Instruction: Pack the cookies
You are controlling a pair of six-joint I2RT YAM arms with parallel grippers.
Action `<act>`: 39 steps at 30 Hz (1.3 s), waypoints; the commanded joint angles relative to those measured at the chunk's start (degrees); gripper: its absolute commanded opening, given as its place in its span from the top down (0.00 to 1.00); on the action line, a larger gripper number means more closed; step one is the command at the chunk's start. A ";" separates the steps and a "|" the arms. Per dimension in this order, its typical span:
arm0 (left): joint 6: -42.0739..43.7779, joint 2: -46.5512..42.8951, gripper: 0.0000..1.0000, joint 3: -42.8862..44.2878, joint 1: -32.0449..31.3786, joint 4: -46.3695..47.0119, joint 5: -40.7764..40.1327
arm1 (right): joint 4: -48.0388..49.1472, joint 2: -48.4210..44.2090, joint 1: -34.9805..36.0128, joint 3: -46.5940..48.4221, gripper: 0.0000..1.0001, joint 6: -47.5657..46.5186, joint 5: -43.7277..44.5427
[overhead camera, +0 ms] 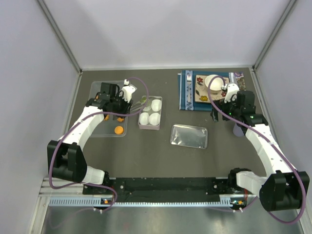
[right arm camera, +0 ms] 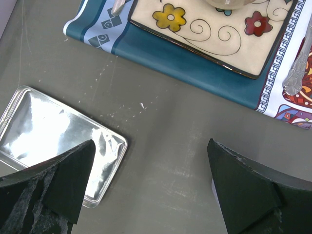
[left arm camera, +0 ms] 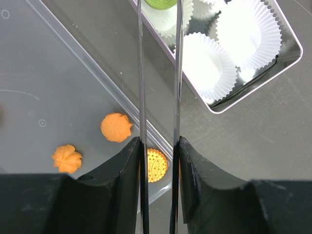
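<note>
Two fingers of the left gripper (left arm camera: pixel 159 161) are closed narrowly on metal tweezers (left arm camera: pixel 140 73), at whose tips a green cookie (left arm camera: pixel 161 3) is held over the box (left arm camera: pixel 287 58) of white paper cups (left arm camera: pixel 207 63). Four orange cookies (left arm camera: pixel 116 127) are seen in the clear tray (left arm camera: pixel 48 73). The right gripper's (right arm camera: pixel 151 170) fingers are spread wide above the worktop (right arm camera: pixel 170 126), near a silver lid (right arm camera: pixel 44 126).

Round orange cookies (overhead camera: pixel 118 129) lie in the clear plastic tray (overhead camera: pixel 108 131), left of the rectangular four-cup box (overhead camera: pixel 150 127) at frame centre.
</note>
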 commanded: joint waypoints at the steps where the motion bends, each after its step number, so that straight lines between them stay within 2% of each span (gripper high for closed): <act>1: 0.68 -0.55 0.64 1.58 -0.16 2.36 -1.09 | 0.98 -0.58 0.69 3.41 0.01 -0.82 0.13; 39: 1.39 -3.27 0.54 0.26 -0.25 2.54 -2.32 | 0.89 -0.67 0.61 3.41 0.01 -0.73 -0.49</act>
